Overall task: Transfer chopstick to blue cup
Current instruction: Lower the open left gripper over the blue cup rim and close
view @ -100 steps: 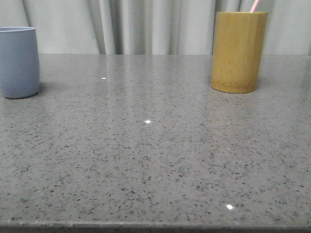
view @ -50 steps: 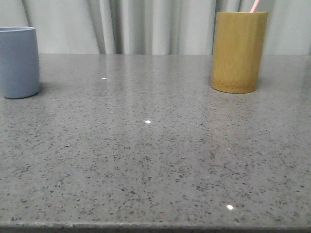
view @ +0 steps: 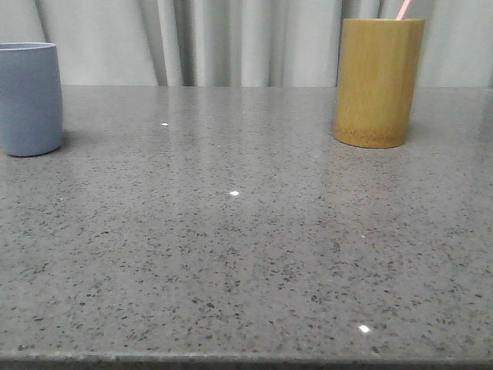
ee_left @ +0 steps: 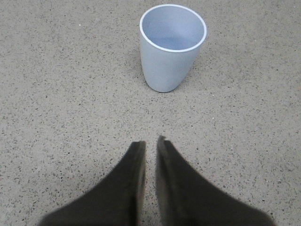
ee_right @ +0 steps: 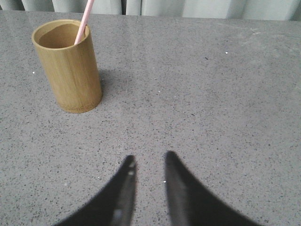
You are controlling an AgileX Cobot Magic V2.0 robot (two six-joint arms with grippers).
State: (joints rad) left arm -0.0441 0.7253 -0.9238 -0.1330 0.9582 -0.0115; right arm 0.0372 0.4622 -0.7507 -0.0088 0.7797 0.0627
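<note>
The blue cup (view: pixel 29 100) stands upright at the far left of the table; in the left wrist view the blue cup (ee_left: pixel 171 52) looks empty. A pale pink chopstick (view: pixel 403 9) sticks out of the tan bamboo cup (view: pixel 377 81) at the back right, and the chopstick (ee_right: pixel 83 21) leans on that bamboo cup's (ee_right: pixel 68 66) rim. My left gripper (ee_left: pixel 150 141) hovers over bare table short of the blue cup, jaws nearly together with nothing between them. My right gripper (ee_right: pixel 149 159) is open and empty, well short of the bamboo cup. Neither gripper shows in the front view.
A grey speckled stone table (view: pixel 231 254) carries both cups, with a wide stretch of it between them. Pale curtains (view: pixel 246 38) hang behind its back edge. The front edge (view: pixel 231 358) runs along the bottom of the front view.
</note>
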